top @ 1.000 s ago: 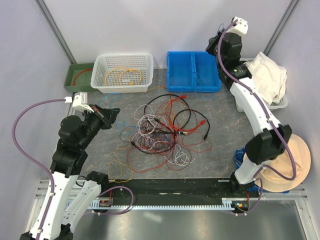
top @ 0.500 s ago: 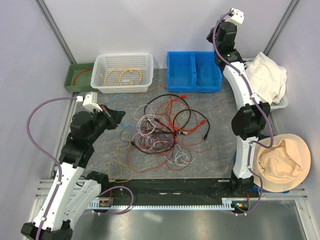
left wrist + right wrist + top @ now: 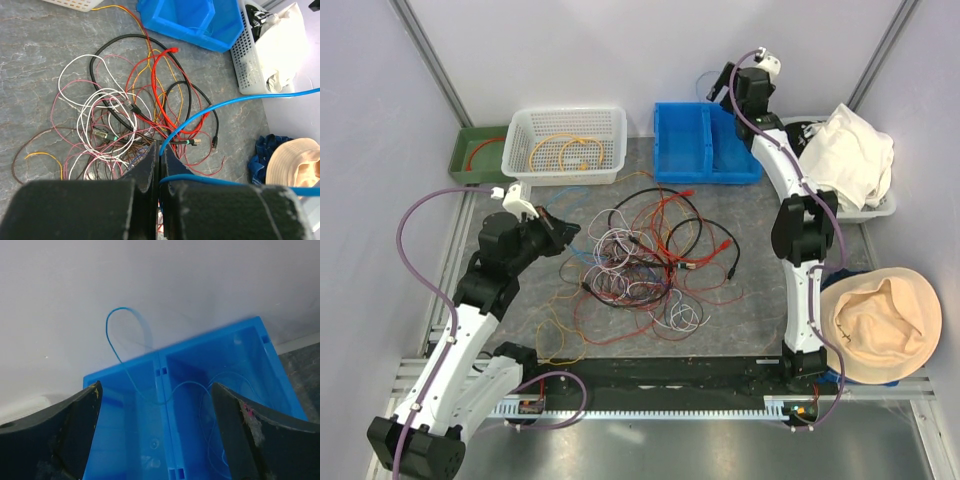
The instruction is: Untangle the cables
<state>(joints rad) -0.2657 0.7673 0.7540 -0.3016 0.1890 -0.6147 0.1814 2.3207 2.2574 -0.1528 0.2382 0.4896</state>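
The cables (image 3: pixel 640 255), a jumble of thin red, orange, white, pink and black wires, lie in a heap on the middle of the grey stone-patterned bench (image 3: pixel 760 290), just right of my left gripper (image 3: pixel 560 230). That gripper (image 3: pixel 159 147) is clenched on a smooth blue cable (image 3: pixel 200 114), which arcs up from my fingertips and runs off to the right above the heap. My right gripper (image 3: pixel 718 88) hangs released, jaws wide apart, over the blue plastic two-compartment bin (image 3: pixel 707 150) at the far edge. A thin blue wire (image 3: pixel 123 308) lies in that bin, with one loop standing above its far wall.

I judge the main risk to be dragging. If I pull the blue cable while it is threaded under the red and black loops, the whole heap may slide and its knots tighten. The plug ends on the black and red cables could also catch on other strands. The springy loop in the bin may flip back out.

Around the heap are a white mesh basket (image 3: pixel 610 120) holding yellow cable at far left, a green tray (image 3: pixel 460 150) beside it, a white perforated basket (image 3: pixel 880 210) of pale cloth at far right, and a tan hat (image 3: pixel 880 325) nearer. None of these blocks my reach; only the overlapping loops do.
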